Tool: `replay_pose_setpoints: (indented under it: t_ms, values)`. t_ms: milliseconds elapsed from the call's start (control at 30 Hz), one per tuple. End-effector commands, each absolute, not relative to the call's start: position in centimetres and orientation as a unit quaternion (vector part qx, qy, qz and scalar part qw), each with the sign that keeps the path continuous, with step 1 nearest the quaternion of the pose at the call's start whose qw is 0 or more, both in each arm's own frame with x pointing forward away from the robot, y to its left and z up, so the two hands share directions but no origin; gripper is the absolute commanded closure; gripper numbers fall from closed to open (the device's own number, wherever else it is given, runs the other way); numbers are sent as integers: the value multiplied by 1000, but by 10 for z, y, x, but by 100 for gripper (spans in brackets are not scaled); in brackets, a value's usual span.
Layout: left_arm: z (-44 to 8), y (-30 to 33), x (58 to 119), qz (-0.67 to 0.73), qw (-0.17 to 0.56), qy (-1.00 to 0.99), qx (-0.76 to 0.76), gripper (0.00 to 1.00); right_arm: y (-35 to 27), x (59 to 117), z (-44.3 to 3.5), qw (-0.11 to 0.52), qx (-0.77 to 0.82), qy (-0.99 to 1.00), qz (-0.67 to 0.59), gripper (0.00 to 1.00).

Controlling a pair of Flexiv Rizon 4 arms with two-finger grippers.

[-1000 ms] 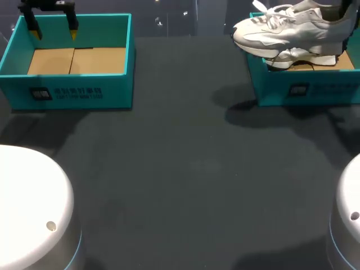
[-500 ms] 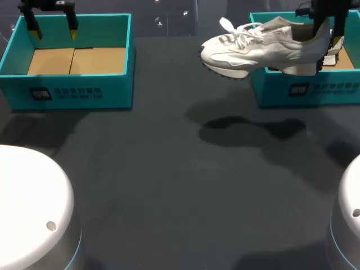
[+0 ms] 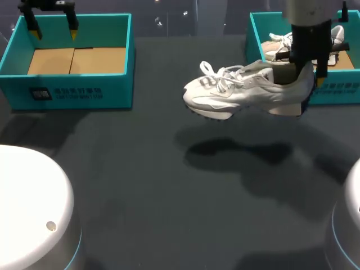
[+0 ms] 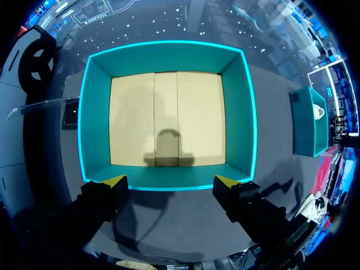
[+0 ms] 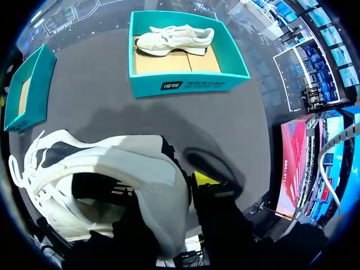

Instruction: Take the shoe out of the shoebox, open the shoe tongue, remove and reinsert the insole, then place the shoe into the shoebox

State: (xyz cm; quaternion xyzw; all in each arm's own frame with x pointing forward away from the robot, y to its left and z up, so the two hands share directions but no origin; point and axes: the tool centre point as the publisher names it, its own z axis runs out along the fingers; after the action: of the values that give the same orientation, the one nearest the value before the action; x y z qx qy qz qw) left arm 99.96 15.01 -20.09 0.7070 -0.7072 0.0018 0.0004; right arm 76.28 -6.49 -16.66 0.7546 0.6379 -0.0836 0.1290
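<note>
The dark table (image 3: 169, 197) bore two teal boxes along its far side: the left shoebox (image 3: 73, 93), its cardboard floor bare, and the right shoebox (image 3: 340, 87), with a second shoe (image 3: 281, 48) lying inside; the white shoe (image 3: 242, 93) hung in the air above the table, just in front of the right shoebox, toe pointing left; the right gripper (image 3: 308, 73) came down from above and pinched the heel wall, one finger inside, one outside; the left gripper (image 3: 54, 34) hovered above the left shoebox, fingers spread wide.
</note>
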Motion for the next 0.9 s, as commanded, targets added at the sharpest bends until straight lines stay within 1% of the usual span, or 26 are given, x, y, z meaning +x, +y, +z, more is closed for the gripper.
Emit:
replay_pose_setpoints:
  t_ms: [33, 267, 500, 733, 900]
  values:
    - [-201, 150, 1000, 1, 0, -707, 707, 0, -57, 735, -178, 170, 749, 639, -45, 100]
    - [-201, 150, 1000, 1, 0, -707, 707, 0, -38, 701, -198, 182, 751, 634, -38, 100]
    - [-201, 150, 1000, 1, 0, -707, 707, 0, -26, 681, -221, 184, 744, 641, -30, 100]
    - [-201, 150, 1000, 1, 0, -707, 707, 0, -13, 675, -242, 165, 752, 637, -31, 100]
    - [-201, 150, 1000, 1, 0, -707, 707, 0, -4, 673, -269, 153, 756, 635, -37, 100]
